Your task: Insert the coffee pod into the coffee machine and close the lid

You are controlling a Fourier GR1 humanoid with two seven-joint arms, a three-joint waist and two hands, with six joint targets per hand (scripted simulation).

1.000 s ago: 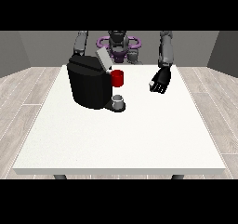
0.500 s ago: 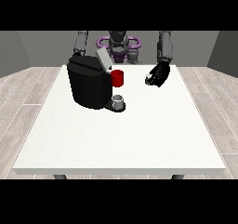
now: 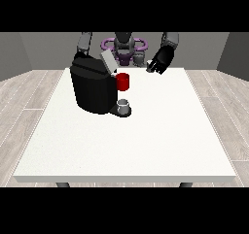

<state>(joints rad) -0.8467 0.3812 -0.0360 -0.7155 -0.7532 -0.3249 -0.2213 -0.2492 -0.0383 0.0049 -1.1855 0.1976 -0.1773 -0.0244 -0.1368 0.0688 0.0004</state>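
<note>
One coffee machine is seen on the white surface, standing at the far left part of it. It is black and boxy, and no brand, label or writing can be read on it or anywhere else in the scene. Its single lid is a pale grey flap, raised and tilted up at the machine's top right corner, so the machine is not closed. One red part is seen on the right side of the machine, just below the lid. One small grey cup is set on the dark base at the machine's near right foot.

One coffee pod is seen as a small pale thing at the far edge of the surface, right of the machine and well apart from it, touching the fingers of the hand at the view's right. That hand is held above the far right part of the surface with its dark fingers curled down round the pod. The pod is lifted off the surface.

Only the upper arm on the view's left is seen, behind the machine; its hand is hidden.
</note>
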